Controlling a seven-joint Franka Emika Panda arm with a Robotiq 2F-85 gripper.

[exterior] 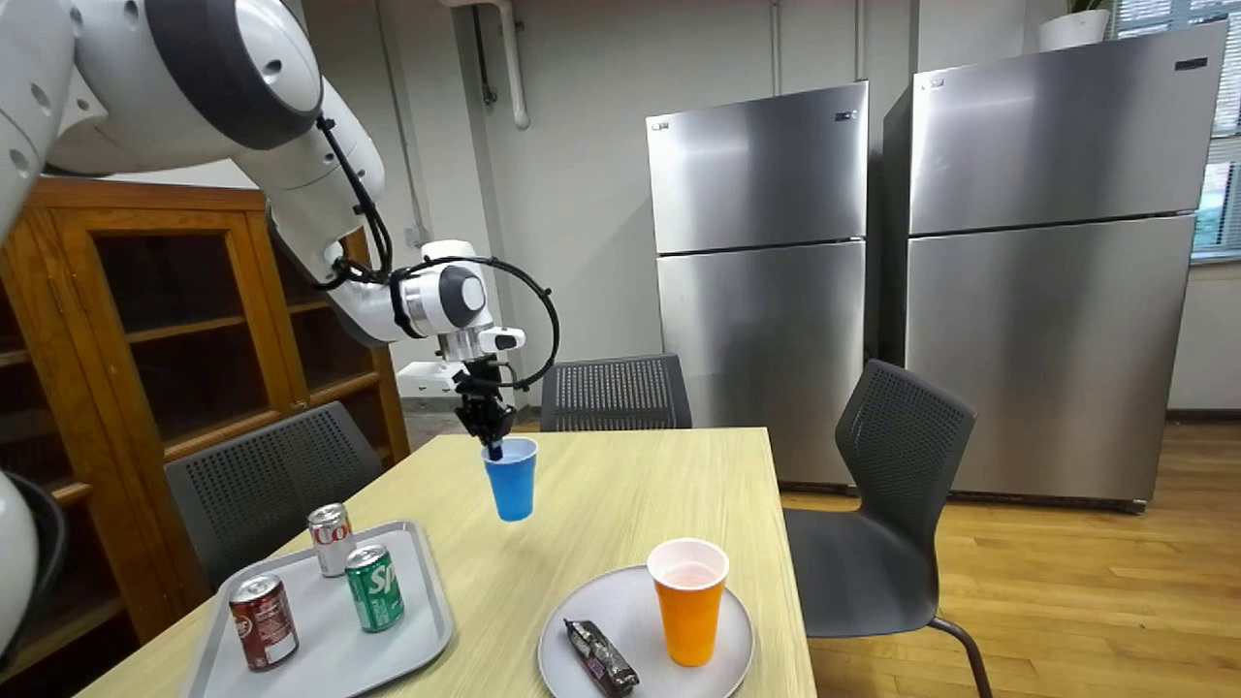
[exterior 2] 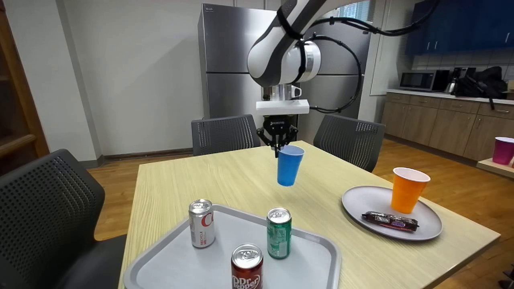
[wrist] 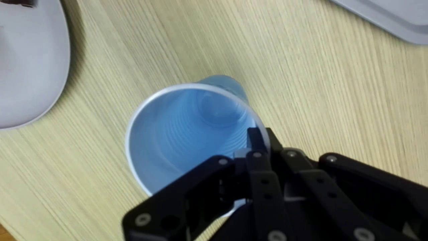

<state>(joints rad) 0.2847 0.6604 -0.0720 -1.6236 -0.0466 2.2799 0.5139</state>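
Your gripper point(wrist: 264, 135) is clenched on the wall of the blue cup point(exterior 2: 289, 168), at the rim: in the wrist view you see one of the fingers point(wrist: 256, 139) inside the cup and the other outside, with the rim passing between them. The blue cup thus lies below and to one side of your end effector, near upright, its mouth facing the wrist camera; there, most of the mouth spreads to the left of the fingertips. In both exterior views you find the body of the blue cup to the right of the fingertips and extending below them. Its base hangs clear of the table point(exterior 2: 180, 184). Apart from the blue cup is the tray point(exterior 2: 241, 224), on which you can count a silver can point(exterior 2: 202, 224), a green can point(exterior 2: 279, 237) and a red can point(exterior 2: 247, 269). The plate point(exterior 2: 367, 200) bears an orange cup point(exterior 2: 408, 192), with a wrapped bar point(exterior 2: 390, 222) just beside it. In the wrist view, note the plate at upper left, the tray's corner at upper right.
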